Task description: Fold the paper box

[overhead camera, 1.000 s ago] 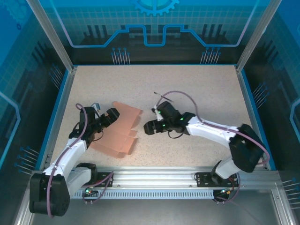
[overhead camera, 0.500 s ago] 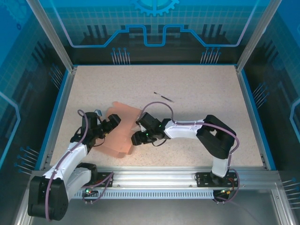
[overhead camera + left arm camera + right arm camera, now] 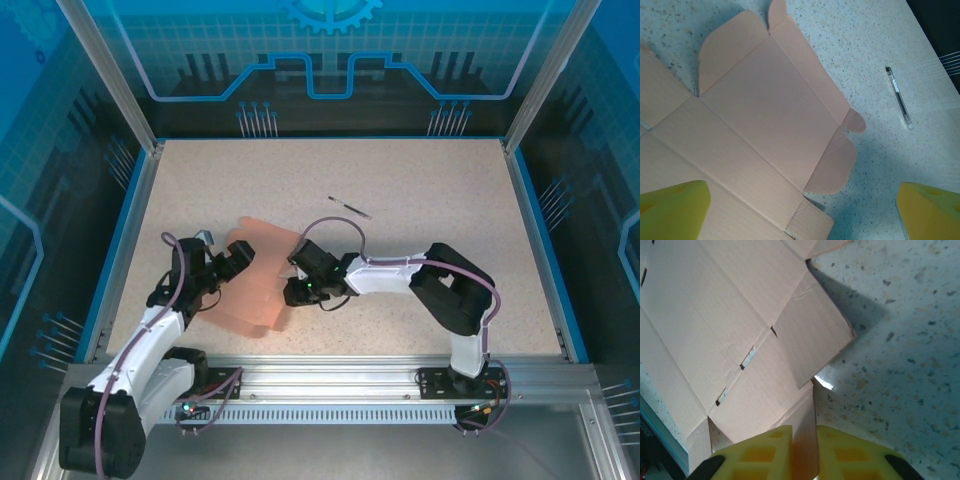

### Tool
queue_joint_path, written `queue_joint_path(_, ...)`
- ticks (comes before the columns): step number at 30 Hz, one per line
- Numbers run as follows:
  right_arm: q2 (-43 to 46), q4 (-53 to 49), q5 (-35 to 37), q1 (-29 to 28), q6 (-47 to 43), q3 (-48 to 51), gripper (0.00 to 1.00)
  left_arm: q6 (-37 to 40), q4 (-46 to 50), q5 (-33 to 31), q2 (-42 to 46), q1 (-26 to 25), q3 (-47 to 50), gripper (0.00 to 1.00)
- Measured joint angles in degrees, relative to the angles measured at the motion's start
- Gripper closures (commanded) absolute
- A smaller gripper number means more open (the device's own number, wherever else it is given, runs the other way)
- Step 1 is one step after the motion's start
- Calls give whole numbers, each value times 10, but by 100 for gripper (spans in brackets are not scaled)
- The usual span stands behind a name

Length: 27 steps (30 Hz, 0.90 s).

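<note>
status of task: early stage, by judgement. the salmon-pink thin cardboard die-cut sheet, the paper box (image 3: 262,278), is found lying mostly open on the speckled beige surface (image 3: 430,170), left of centre, between the two arms. no wall is erected and no tab is tucked. every fold and the closing are judged to be outstanding.

right jaws: clenched on a narrow flap at the sheet's right edge, as is seen in the right wrist view, where the cardboard (image 3: 730,325) is pinched between the yellow pads. the neighbouring panel is lifted slightly, and a shadow is cast beneath it.

left jaws: released, spread wide, with nothing grasped; they are held over the sheet's left part (image 3: 755,115).

material: matte, faintly ribbed card, thin enough to bend at a touch. straight scored creases divide it into rectangular panels. rounded ear-shaped flaps are noted at the ends, and short slits are cut along one crease.

other item: a thin dark pen-like stick (image 3: 349,207) is noted lying well apart on the far side.
</note>
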State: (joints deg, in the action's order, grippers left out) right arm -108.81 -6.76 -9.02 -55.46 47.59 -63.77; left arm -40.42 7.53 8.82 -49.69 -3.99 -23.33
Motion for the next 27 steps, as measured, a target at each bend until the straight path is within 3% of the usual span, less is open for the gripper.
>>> queue_joint_path(7, 35, -45, 0, 47, -77, -16, 97, 25, -1, 12, 5, -18, -22, 5)
queue_joint_path(14, 124, -145, 0, 133, -270, -47, 100, 97, -20, -2, -13, -102, -81, 11)
queue_joint_path(20, 199, -212, -37, 235, -405, -50, 100, 197, -35, -33, -63, -158, -179, 16)
queue_joint_path(27, 240, -287, -79, 297, -548, -97, 100, 383, -58, -30, -102, -165, -275, 11)
